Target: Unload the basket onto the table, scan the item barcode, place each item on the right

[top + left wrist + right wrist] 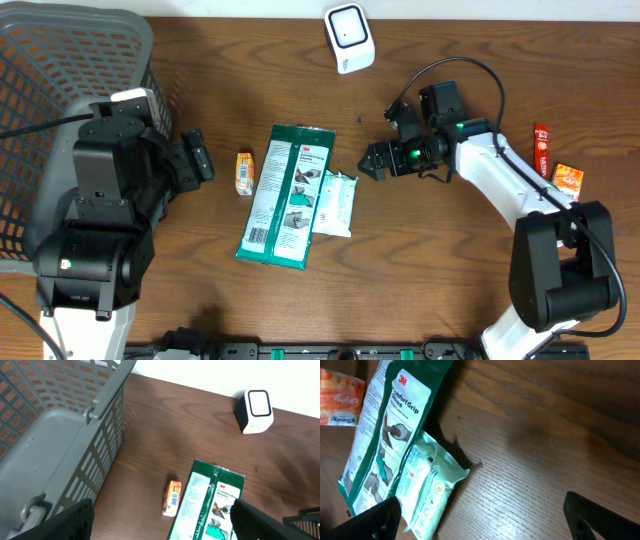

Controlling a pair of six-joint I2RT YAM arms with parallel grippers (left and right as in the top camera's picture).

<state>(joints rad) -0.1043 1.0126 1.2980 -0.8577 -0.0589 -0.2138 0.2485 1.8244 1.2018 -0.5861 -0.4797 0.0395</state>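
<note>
While the right hand (370, 161) is kept released, its fingers (370, 520) spread wide with nothing between them, the pale green wipes pack (333, 203) is seen just beside it, to its left and slightly nearer the robot. The pack lies flat on the worktop (450, 260), untouched by the hand, with its edge against the green glove package (288, 195). Beyond that package a small orange pack (244, 172) is set, and near it the left hand (200, 158) is likewise held spread and unloaded. The white scanner (349, 38) is placed at the far edge, well apart from both hands.
</note>
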